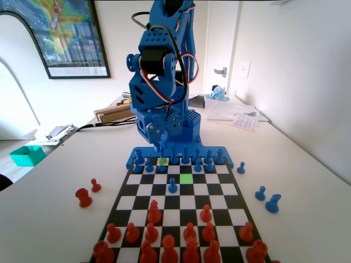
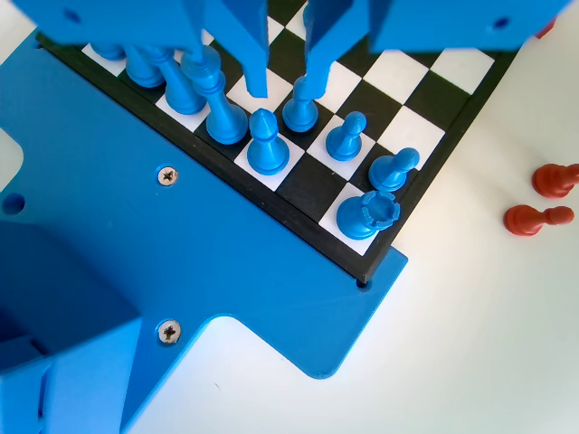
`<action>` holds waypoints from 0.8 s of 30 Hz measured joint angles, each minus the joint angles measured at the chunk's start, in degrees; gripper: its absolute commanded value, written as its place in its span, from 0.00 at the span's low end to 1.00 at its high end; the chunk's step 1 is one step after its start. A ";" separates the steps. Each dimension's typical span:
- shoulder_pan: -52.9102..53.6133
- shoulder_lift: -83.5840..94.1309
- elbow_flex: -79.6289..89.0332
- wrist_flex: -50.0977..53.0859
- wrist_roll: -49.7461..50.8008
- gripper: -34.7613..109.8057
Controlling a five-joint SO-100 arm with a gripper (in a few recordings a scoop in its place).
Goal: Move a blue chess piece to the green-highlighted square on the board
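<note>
Pincer: blue two-finger pincer (image 2: 283, 86), jaws parted, straddling nothing; one tip touches a pawn.
Piece: small blue plastic knob-topped pawn (image 2: 301, 107), upright, long axis vertical, on the blue side's second row.
Fixed view: bright green square (image 1: 186, 178) is bare; chequered black-and-white board (image 1: 222, 189) lies on the white surface (image 1: 307, 164).
Wrist view: two red pawns (image 2: 543, 199) lie off-board.

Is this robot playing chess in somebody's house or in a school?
Probably a room in a home or small office, though I can't be sure. A framed poster hangs on the wall, a door with a handle stands behind the arm, and papers lie on the white table beside the board.
</note>
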 measured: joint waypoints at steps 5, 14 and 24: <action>-1.93 0.00 0.70 0.26 1.76 0.31; -3.16 0.00 3.60 -2.64 2.64 0.31; -1.67 0.00 4.75 -4.48 0.62 0.31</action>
